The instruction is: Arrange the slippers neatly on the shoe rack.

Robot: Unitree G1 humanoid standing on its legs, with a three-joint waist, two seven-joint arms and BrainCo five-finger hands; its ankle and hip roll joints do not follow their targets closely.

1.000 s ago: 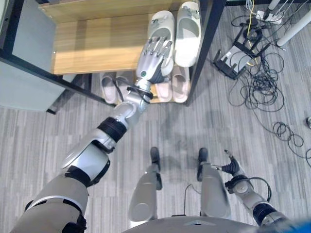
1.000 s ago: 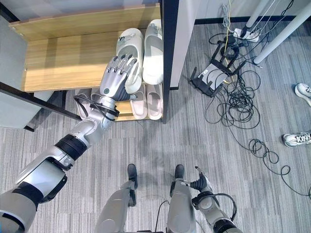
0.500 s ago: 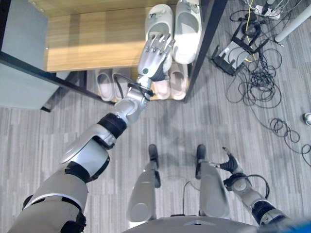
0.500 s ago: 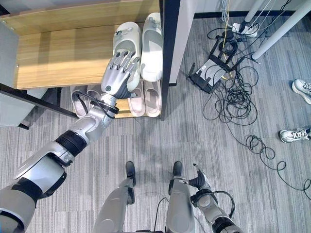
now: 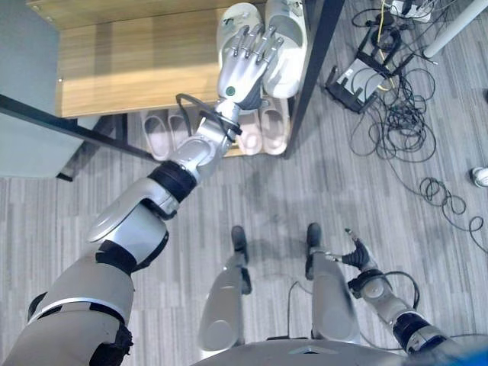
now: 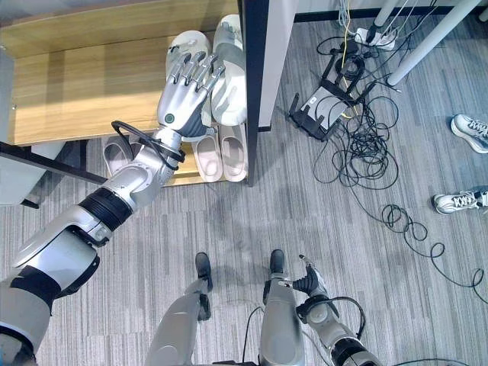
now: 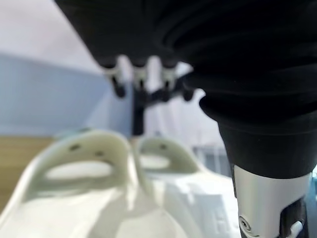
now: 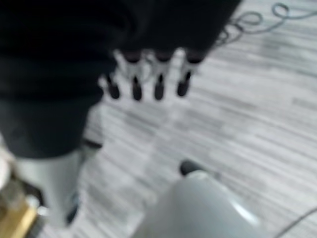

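- Left eye view: left robot hand stretched over the top shelf of the rack, fingers spread and straight, laid over the white slippers without curling round either.
- White pair side by side at the shelf's right end, directly under and just beyond the fingertips; toes toward the back.
- Below the wrist, on the lower shelf: pink slippers, and to their left a second pale pair.
- Right robot hand low beside the body, well apart from the rack, fingers relaxed, holding nothing.
- Right eye view: same layout; rack post just right of the white pair; loose cables on the floor beyond; someone's shoes at the far right.
- Left wrist view: straight dark-tipped fingers above two white slippers lying parallel, touching along their inner sides.
- Right wrist view: fingers hanging loose over bare floor.
- Progress, judged: all visible pairs already on the rack, so nearly done; probably only a last nudge to square up the white pair, then pulling the arm away.
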